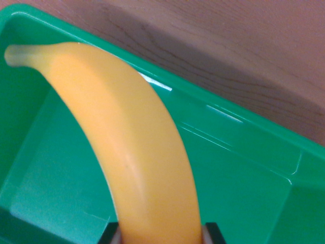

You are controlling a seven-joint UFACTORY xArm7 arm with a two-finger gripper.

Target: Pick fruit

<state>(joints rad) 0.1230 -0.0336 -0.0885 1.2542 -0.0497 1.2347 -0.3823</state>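
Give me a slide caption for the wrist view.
Gripper closed on a banana above a green bin.

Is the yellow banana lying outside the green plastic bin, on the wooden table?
No. The yellow banana is over the green plastic bin, between the gripper fingers.

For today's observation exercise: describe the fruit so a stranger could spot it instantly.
Find the green plastic bin on the brown wooden table. Over it curves a smooth yellow banana, greenish stem at the wrist view's upper left; it is the only fruit visible.

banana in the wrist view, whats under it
Under the banana is the green bin, its floor bare where visible. Whatever lies directly beneath the fruit is covered.
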